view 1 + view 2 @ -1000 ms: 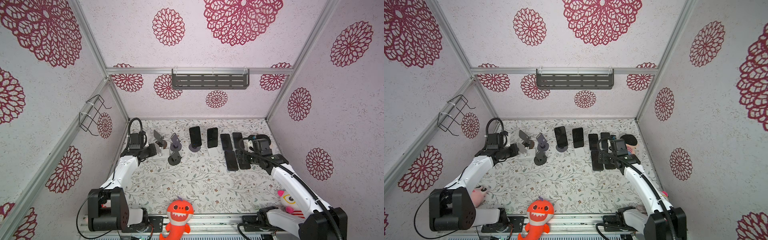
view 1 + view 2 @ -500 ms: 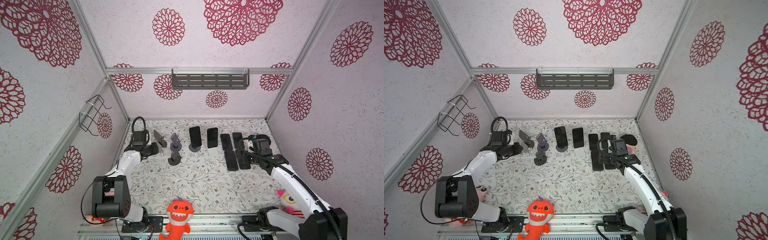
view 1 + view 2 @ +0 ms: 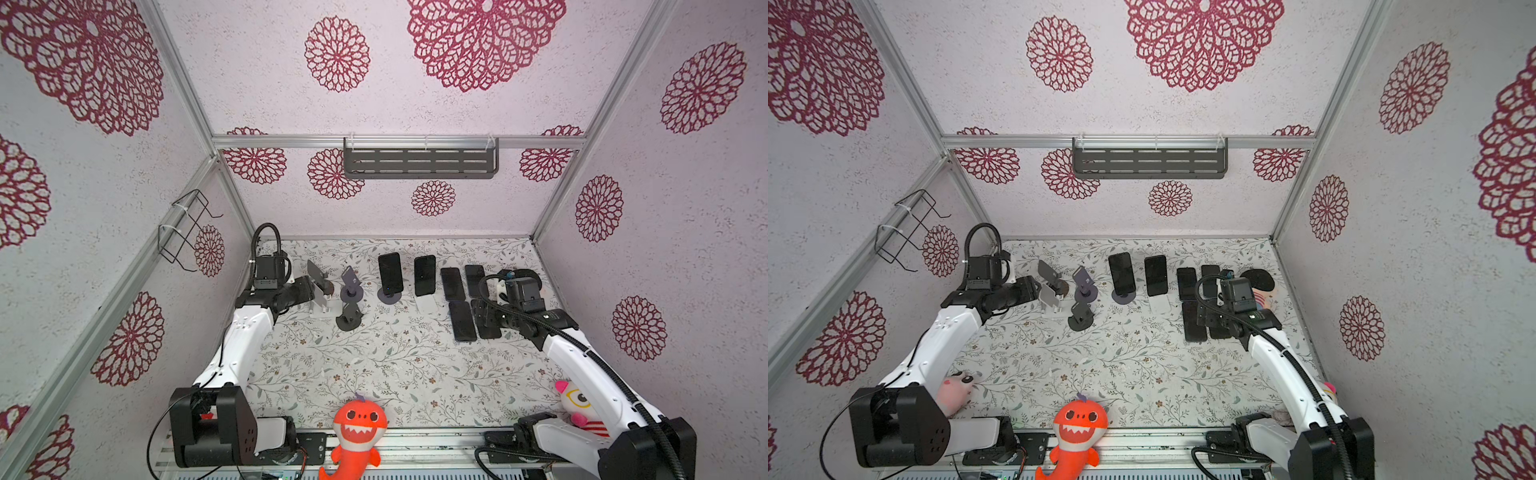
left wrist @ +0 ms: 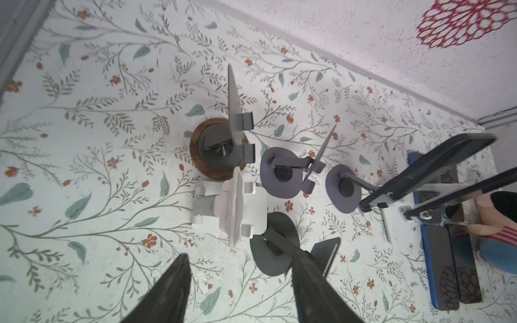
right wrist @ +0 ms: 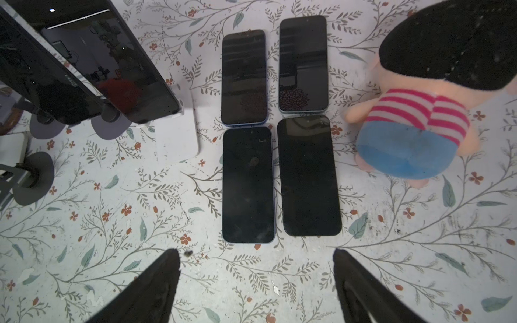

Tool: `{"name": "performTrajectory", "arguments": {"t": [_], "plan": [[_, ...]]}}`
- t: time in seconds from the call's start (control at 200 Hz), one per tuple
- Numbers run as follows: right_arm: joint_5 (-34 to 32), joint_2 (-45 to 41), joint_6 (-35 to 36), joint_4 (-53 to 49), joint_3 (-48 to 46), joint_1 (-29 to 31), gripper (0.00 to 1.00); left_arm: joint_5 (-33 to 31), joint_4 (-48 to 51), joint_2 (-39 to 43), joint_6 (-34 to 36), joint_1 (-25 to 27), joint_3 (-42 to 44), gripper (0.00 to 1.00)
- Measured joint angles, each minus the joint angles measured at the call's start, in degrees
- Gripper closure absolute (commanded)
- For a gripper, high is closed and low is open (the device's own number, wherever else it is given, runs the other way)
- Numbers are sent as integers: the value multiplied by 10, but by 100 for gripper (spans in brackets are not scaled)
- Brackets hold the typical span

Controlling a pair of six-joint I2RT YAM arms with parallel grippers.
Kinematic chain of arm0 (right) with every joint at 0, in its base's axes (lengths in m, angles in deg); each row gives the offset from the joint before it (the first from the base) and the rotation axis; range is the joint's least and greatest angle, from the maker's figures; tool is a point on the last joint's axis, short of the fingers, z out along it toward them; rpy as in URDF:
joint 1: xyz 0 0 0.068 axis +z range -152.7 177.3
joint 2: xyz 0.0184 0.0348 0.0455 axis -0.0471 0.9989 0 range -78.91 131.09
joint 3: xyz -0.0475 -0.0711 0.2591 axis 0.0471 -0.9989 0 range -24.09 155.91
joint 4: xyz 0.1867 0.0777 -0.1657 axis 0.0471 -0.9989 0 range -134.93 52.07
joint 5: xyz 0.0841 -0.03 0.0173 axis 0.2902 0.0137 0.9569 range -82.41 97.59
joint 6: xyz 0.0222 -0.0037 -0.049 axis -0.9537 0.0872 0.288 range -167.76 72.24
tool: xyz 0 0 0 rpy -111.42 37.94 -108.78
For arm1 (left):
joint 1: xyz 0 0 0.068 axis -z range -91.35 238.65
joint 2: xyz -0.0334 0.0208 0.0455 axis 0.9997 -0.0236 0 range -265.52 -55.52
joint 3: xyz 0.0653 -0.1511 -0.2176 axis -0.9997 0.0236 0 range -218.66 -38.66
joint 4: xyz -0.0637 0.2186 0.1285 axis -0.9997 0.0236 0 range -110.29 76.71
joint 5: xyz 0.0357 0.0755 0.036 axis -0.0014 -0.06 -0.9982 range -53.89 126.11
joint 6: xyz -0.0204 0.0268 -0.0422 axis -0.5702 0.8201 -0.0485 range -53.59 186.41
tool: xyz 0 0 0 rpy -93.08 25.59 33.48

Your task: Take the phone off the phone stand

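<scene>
- The table (image 3: 374, 374) under my arms wears a matte cloth printed with thin branches, leaves and small red flowers
- A soft plush doll (image 5: 414, 125), peach with a pink-striped top, sits just beside the flat phones
- Two glossy black slabs lean tilted in the back row: the left phone (image 3: 390, 273) on a lilac stand (image 3: 388, 297) with a round base, the right phone (image 3: 424, 275) on a white stand (image 3: 428, 305) with a flat rectangular foot
- Four flat phones (image 5: 247, 184) lie screen up in a two-by-two block
- Empty holders cluster together: a wood-rimmed stand (image 4: 218, 148), a blocky pale stand (image 4: 232, 207), a second lilac stand (image 4: 282, 173) and a charcoal stand (image 4: 275, 246)
- My right gripper (image 5: 255, 251) has its dark tapered fingers spread wide and bare, at the near end of the flat block
- My left gripper (image 4: 240, 260) is parted and empty, near the pale stand, well apart from both leaning phones
</scene>
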Motion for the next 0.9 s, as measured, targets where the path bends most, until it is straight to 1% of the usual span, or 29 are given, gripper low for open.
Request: {"name": "performTrajectory", "arguments": {"t": [0.08,0.225,0.355,0.45,0.525,0.59,0.646,0.706,0.901], "plan": [[-10,-2,-13,17,0,21,10,5,23,10,2,0,-38,36],[-39,5,-31,41,10,72,10,28,66,-1,16,1,-153,36],[-58,37,-44,80,37,113,8,79,83,-35,25,1,-250,35],[-68,74,-51,114,57,132,7,119,84,-72,26,1,-287,35],[-74,108,-56,140,72,141,5,144,77,-95,23,1,-280,35],[-77,140,-60,158,86,145,2,159,58,-101,13,0,-241,34],[-81,167,-64,174,97,148,2,170,49,-101,4,-2,-201,34],[-86,191,-66,190,106,150,2,172,51,-102,0,-3,-176,34],[-94,252,-74,228,124,153,2,158,52,-98,13,-9,-175,34]]}}
